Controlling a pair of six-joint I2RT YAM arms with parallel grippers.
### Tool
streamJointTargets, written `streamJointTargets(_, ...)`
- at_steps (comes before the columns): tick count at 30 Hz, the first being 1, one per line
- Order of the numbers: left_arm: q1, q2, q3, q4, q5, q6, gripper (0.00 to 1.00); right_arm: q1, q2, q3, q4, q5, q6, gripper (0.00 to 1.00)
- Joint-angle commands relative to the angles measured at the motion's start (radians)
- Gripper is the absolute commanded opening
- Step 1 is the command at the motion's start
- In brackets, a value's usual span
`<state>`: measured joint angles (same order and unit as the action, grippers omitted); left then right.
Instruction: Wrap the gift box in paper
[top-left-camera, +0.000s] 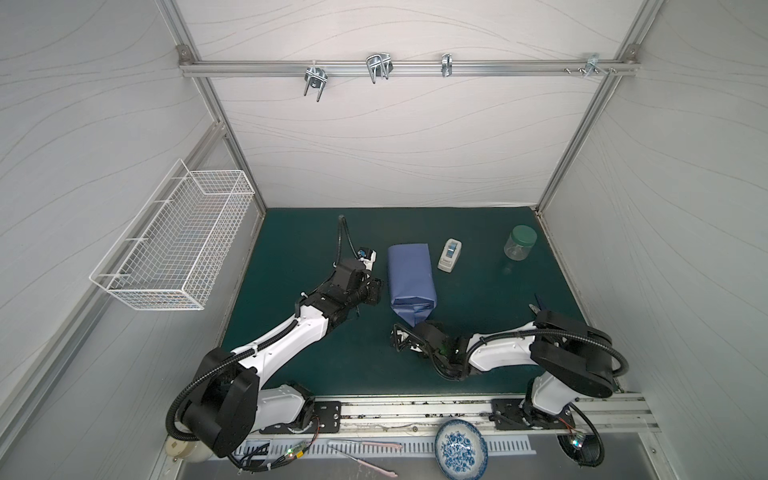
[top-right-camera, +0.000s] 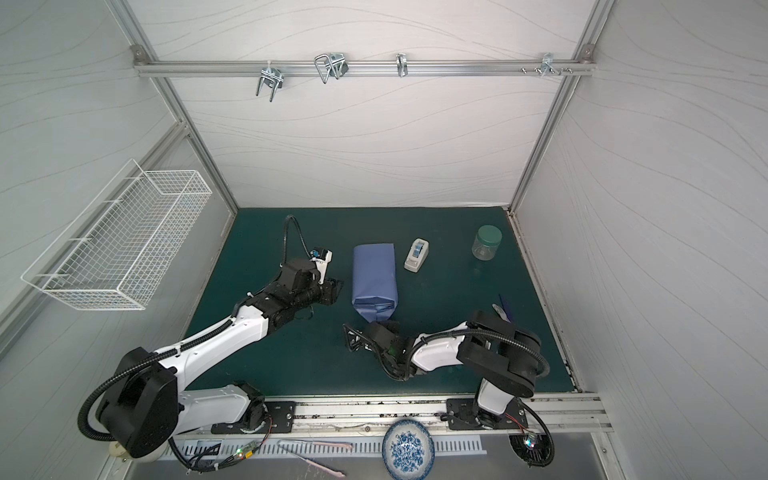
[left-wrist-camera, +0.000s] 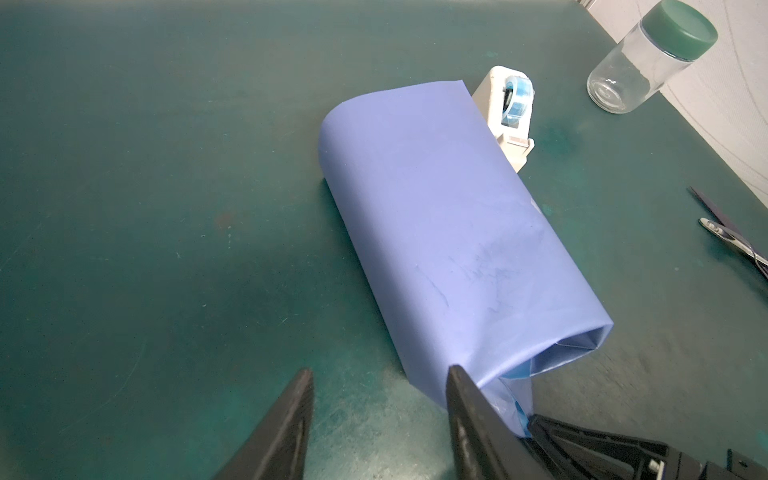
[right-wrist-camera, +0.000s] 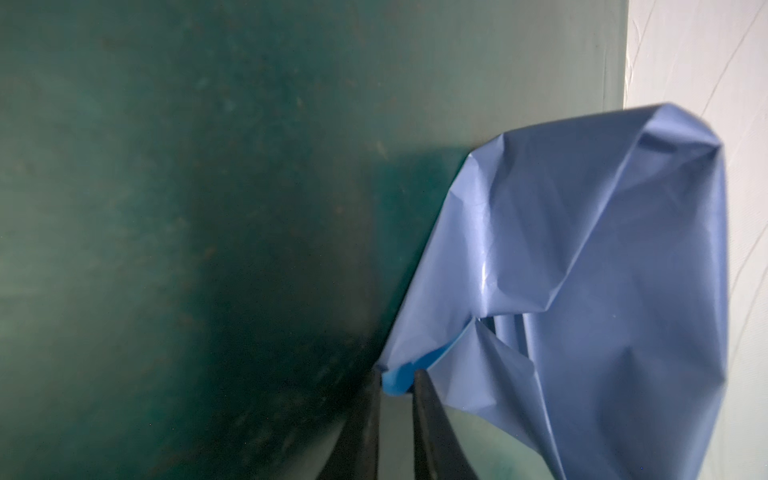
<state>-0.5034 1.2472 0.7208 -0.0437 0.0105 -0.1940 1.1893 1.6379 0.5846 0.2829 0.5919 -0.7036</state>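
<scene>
1. Two pincers attend one parcel. The paper (top-left-camera: 410, 276) is rolled around the gift box, which is hidden inside. It lies mid-counter (top-left-camera: 311, 365), long axis near to far, with the tape dispenser (top-left-camera: 450, 255) just to its right.
2. Right pincer (right-wrist-camera: 397, 374): at the parcel's near end, jaws almost closed on a corner of the loose flap. Judged: gathering it for the end fold.
3. Left pincer (left-wrist-camera: 380, 370): just left of the parcel, jaws about half apart, empty. Contact with the paper unclear. Judged: waiting to help.
</scene>
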Motion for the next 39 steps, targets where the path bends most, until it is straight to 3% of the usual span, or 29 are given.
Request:
streamJointTargets(1,0.003,0.004,0.007,0.034,-0.005,0.001,0.54,-0.007,0.007,-0.010,0.039,0.013,-0.036,0.08)
streamJointTargets(5,0.003,0.005,0.005,0.041,-0.002,0.000,0.54,-0.007,-0.021,-0.021,0.088,0.024,-0.061,0.00)
streamJointTargets(21,0.003,-0.019,-0.116,0.224,0.109,0.146,0.50,-0.035,-0.121,-0.074,0.199,0.000,-0.064,0.00)
streamJointTargets(28,0.003,-0.021,-0.240,0.416,0.257,0.267,0.43,-0.054,-0.125,-0.084,0.220,-0.024,-0.033,0.00)
streamJointTargets(32,-0.001,-0.007,-0.270,0.448,0.352,0.368,0.40,-0.061,-0.149,-0.098,0.228,0.020,0.034,0.00)
streamJointTargets(33,-0.007,-0.002,-0.275,0.447,0.367,0.394,0.40,-0.073,-0.180,-0.111,0.223,0.007,0.068,0.01)
streamJointTargets(35,-0.043,-0.002,-0.272,0.408,0.377,0.490,0.40,-0.097,-0.256,-0.103,0.144,-0.019,0.159,0.14)
streamJointTargets(37,-0.098,-0.015,-0.279,0.383,0.340,0.589,0.40,-0.119,-0.360,-0.096,0.053,-0.072,0.268,0.26)
streamJointTargets(39,-0.158,-0.027,-0.299,0.385,0.300,0.694,0.41,-0.164,-0.476,-0.099,-0.021,-0.127,0.371,0.32)
